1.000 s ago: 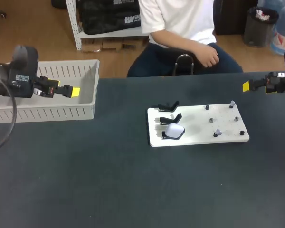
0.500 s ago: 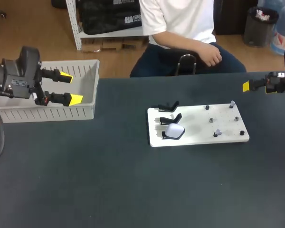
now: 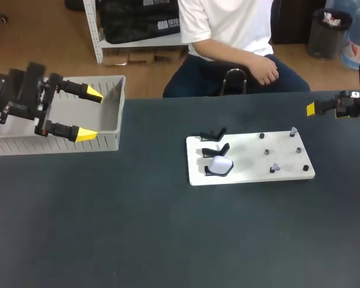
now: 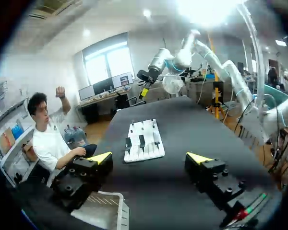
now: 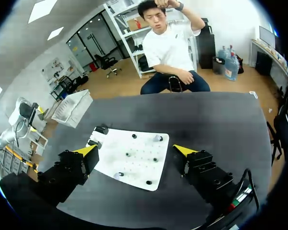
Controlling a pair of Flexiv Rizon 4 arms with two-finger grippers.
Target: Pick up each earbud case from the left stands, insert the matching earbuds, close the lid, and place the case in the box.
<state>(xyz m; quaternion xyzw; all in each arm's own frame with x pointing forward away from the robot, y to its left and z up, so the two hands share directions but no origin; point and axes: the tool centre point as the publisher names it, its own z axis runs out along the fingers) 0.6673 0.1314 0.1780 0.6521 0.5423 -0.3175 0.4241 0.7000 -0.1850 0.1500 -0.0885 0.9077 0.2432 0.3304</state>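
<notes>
Over the box [image 3: 111, 141] at the counter's [image 3: 138, 228] far-left corner, the left end effector [image 3: 90, 114] was spread apart, empty. A drop-off was judged done.

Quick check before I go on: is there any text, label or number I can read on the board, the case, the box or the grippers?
No text can be read.
Board: no print shows.
Case: no print shows; it is too small to tell for fine marks.
Box: no label shows.
Left gripper, right gripper: no print shows.
</notes>
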